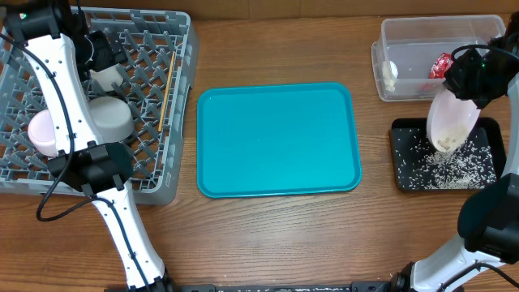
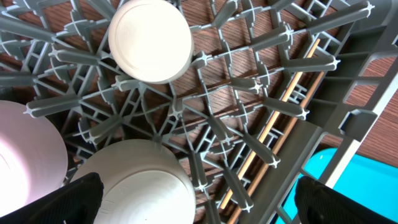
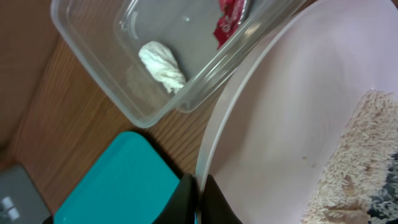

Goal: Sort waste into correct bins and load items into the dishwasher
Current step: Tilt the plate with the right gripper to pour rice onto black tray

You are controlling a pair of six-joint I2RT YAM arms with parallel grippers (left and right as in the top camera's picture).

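My right gripper point(image 1: 469, 83) point(image 3: 200, 194) is shut on the rim of the white plate point(image 1: 452, 122) point(image 3: 292, 118) and holds it tilted over the black tray point(image 1: 485, 180). Rice scraps point(image 1: 454, 166) lie in the tray, and more cling to the plate point(image 3: 360, 162). The clear tub point(image 1: 422, 36) point(image 3: 93, 81) holds the white tissue point(image 1: 390, 75) point(image 3: 161, 65) and the red wrapper point(image 1: 440, 65) point(image 3: 231, 17). My left gripper point(image 1: 105, 55) point(image 2: 199, 202) is open and empty above the grey dish rack point(image 1: 178, 122) point(image 2: 249, 81). The rack holds the pink bowl point(image 1: 42, 134) point(image 2: 25, 162), cream-white bowl point(image 1: 110, 118) point(image 2: 134, 183), white cup point(image 1: 105, 79) point(image 2: 150, 40) and chopsticks point(image 1: 169, 85) point(image 2: 280, 118).
A teal serving tray point(image 1: 276, 142) point(image 3: 118, 186) lies in the middle of the wooden table between the rack and the bins. The left arm stretches over the rack's left half.
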